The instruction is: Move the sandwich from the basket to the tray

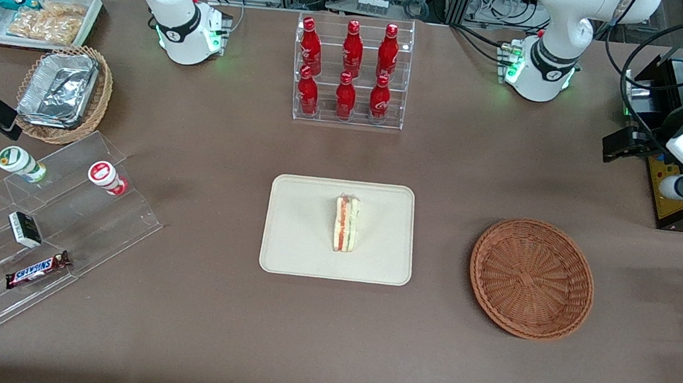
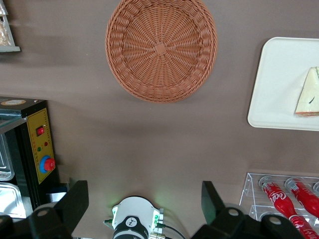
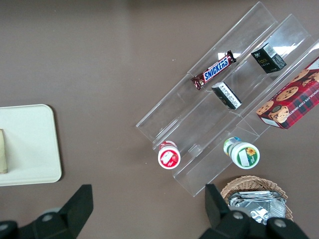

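Sandwich lies on its side on the tray, near the tray's middle, filling edge showing red and pale green. Basket sits just beside the tray, toward the working arm's end of the worktop, with nothing in it. Farther back, end effector raised above the worktop, fingers spread wide, holding nothing.
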`<control>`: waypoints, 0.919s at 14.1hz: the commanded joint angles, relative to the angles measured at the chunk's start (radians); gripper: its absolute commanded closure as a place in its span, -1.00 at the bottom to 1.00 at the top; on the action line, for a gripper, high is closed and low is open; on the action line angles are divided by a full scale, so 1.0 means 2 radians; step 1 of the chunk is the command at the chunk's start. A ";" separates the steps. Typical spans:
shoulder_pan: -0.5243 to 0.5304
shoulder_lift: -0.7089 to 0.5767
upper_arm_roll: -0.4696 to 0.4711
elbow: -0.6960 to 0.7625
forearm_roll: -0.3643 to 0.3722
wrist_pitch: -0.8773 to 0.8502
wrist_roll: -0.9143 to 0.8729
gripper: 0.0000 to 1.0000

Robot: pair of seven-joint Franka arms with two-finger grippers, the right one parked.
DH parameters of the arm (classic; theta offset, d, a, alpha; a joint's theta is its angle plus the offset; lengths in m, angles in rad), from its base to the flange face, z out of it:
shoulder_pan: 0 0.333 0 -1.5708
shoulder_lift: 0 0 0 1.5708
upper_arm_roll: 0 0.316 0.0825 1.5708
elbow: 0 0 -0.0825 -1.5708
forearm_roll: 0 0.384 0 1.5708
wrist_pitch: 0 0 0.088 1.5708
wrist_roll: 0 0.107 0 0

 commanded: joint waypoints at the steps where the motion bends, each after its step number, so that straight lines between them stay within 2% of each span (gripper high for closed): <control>1: 0.010 -0.019 -0.024 -0.013 0.005 0.005 0.008 -1.00; 4: 0.121 -0.023 -0.129 -0.018 0.005 0.006 0.008 -1.00; 6: 0.123 -0.030 -0.131 -0.032 0.006 0.009 0.008 -1.00; 13: 0.126 -0.015 -0.130 -0.012 0.012 0.007 0.008 -1.00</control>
